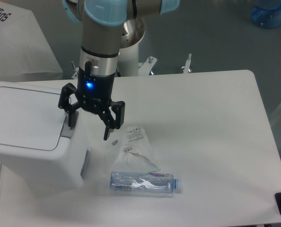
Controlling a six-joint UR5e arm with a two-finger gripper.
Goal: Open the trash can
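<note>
Large white trash can (34,132) standing at the left edge of the table (216,142), lid (24,116) lying flat and closed, so the opening itself not yet done. Grey latch tab (67,130) showing at the lid's right edge, near the front corner. Gripper (91,127) hanging just beside that edge, fingers spread wide and holding nothing; left finger (72,117) down close over the latch tab, possibly touching it, though contact hard to confirm from this angle; right finger (108,127) out over bare tabletop, clear of the bin. Blue light glowing on the gripper body. Judged from this: approach largely finished, pressing of the latch either just beginning or about to begin, lid release and swing-up all still ahead. Nothing raised, no gap visible between lid and bin body. Elsewhere on the table, a crumpled clear plastic bag (138,146) with a printed label lying just right of the gripper, and a clear plastic bottle (144,183) on its side nearer the front edge, both apart from the bin and out of the way of the latch. Remaining work, by estimate: a firm downward push on the tab, then room for the lid to spring open without striking the fingers.
</note>
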